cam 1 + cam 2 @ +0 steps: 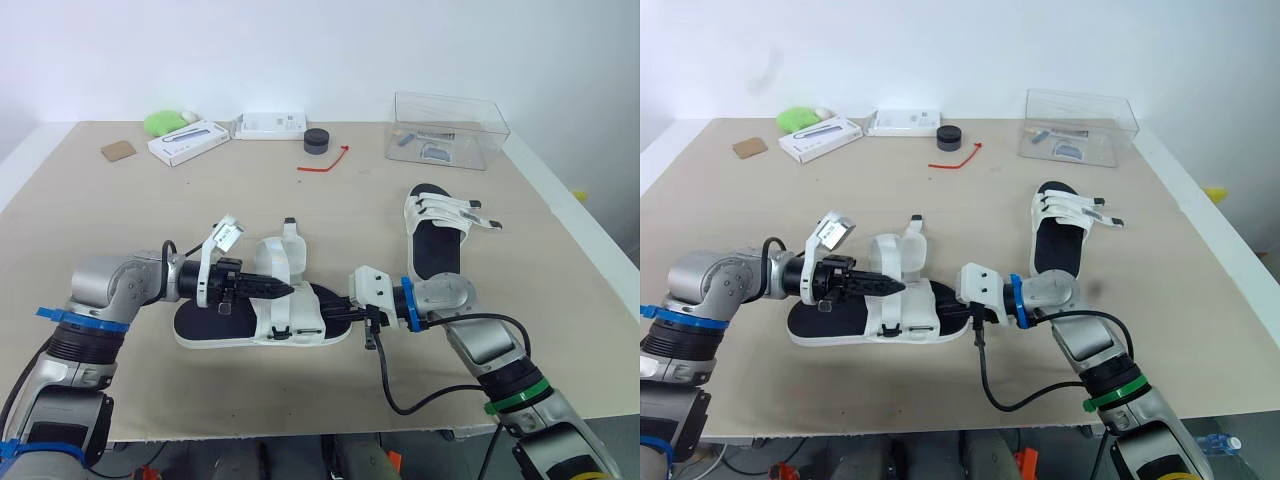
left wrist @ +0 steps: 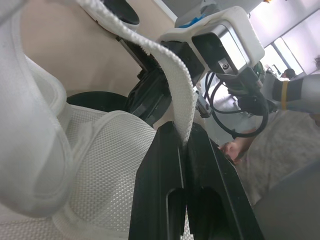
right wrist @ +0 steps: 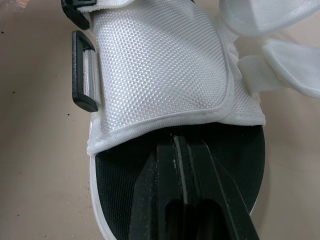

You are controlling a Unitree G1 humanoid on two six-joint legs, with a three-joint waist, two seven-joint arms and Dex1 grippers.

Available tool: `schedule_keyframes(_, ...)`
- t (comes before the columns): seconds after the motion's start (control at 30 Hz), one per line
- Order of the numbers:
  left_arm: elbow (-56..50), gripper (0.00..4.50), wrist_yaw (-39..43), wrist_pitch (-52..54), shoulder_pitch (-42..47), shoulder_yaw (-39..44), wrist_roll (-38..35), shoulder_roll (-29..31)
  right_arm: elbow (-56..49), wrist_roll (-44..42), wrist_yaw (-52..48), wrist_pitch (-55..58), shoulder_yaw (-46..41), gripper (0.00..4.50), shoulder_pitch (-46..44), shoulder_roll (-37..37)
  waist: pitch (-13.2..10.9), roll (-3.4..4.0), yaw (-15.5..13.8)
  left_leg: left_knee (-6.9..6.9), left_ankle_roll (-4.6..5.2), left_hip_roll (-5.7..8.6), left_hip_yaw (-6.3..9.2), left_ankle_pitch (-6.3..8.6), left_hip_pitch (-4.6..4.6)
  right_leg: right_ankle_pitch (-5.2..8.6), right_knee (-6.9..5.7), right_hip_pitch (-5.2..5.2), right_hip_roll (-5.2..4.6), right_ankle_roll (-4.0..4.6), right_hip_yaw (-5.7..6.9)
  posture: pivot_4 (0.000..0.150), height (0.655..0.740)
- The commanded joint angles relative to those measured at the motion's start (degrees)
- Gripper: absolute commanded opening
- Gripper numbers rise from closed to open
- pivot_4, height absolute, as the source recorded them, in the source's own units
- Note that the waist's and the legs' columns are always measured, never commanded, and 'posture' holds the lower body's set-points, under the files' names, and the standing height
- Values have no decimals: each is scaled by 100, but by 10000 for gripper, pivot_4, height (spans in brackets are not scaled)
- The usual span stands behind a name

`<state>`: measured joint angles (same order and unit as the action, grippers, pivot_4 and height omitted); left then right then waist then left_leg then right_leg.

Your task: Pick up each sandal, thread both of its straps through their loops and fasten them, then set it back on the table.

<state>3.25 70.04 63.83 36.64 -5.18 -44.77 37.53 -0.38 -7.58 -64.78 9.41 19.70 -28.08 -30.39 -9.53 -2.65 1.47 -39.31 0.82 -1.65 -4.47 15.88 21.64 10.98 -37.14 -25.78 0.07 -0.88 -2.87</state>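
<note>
Beige table (image 1: 100, 230): clear box (image 1: 448, 128); one sandal (image 1: 435, 240) near it, other sandal (image 1: 295, 318) well apart; red tie (image 1: 325, 160), black puck (image 1: 317, 141), white carton (image 1: 188, 141) to its left.

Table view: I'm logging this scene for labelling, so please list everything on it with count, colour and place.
near sandal: 1, white with black footbed, front middle, between the grippers
far sandal: 1, white and black, right of middle
clear box: 1, transparent, far right, small items inside
flat boxes: 2, white, far side, left of middle
round object: 1, black, far middle
tie: 1, red, beside the round object
green object: 1, far left
card: 1, brown, far left
table: 1, beige
left gripper: black, shut on the near sandal's white strap
right gripper: black, shut, over the near sandal's footbed
</note>
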Motion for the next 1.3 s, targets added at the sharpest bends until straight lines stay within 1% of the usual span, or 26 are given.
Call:
schedule_keyframes(0.03,-400,486,61,88,-50,145,-187,134,12,108,11,48,31,0,0,-35,0,0,0,0,0,0,0,0,0,0,0,0,0,1,1,1500,7400)
schedule_keyframes(0.27,-957,486,51,-91,-503,32,-83,346,64,124,1,13,36,0,-30,-29,0,0,4,1,0,-1,1,0,0,0,0,0,0,0,0,1500,7400)
schedule_keyframes(0.6,-1412,486,-227,-122,-1045,180,-141,358,119,140,-21,-49,50,0,-51,-14,0,0,16,1,0,-4,2,0,-2,6,-1,-1,1,10,1,1500,7400)
schedule_keyframes(0.83,-1485,486,-540,24,-1089,329,-337,307,140,149,-36,-83,68,0,-53,-10,0,0,15,1,0,-3,2,0,-2,7,-1,1,0,12,2,1500,7400)
schedule_keyframes(0.9,-1474,6256,-587,1,-1037,416,-400,324,141,149,-43,-88,71,0,-57,-12,0,0,15,1,0,-3,1,0,-3,7,-1,1,0,12,1,1500,7400)
schedule_keyframes(0.93,-1489,7705,-576,5,-1009,443,-436,347,140,149,-45,-90,70,0,-56,-15,0,0,15,1,0,-3,1,0,-3,7,-1,1,0,12,1,1500,7400)
schedule_keyframes(0.97,-1538,13561,-502,-10,-967,480,-486,408,140,150,-48,-94,70,0,-55,-19,0,0,15,1,0,-3,1,0,-3,7,-1,1,0,12,1,1500,7400)
schedule_keyframes(1.03,-1576,20078,-422,-1,-898,540,-586,480,142,152,-54,-100,67,0,-54,-27,0,0,15,1,0,-3,2,0,-3,7,-1,1,0,13,2,1500,7400)
schedule_keyframes(1.07,-1515,24803,-406,15,-805,601,-654,495,154,157,-60,-111,68,0,-58,-32,0,0,13,1,0,-3,2,0,-3,7,-1,1,0,13,2,1500,7400)
schedule_keyframes(1.2,-1241,24803,-618,-58,-469,707,-632,333,194,173,-72,-136,71,0,-88,-28,0,0,11,1,0,-1,0,0,-3,10,0,1,-1,17,1,1500,7400)
schedule_keyframes(1.3,-1213,24803,-717,-71,-397,667,-600,250,219,190,-74,-151,65,0,-108,-13,0,0,13,1,0,0,-2,0,-3,7,0,2,-1,12,-1,1500,7400)
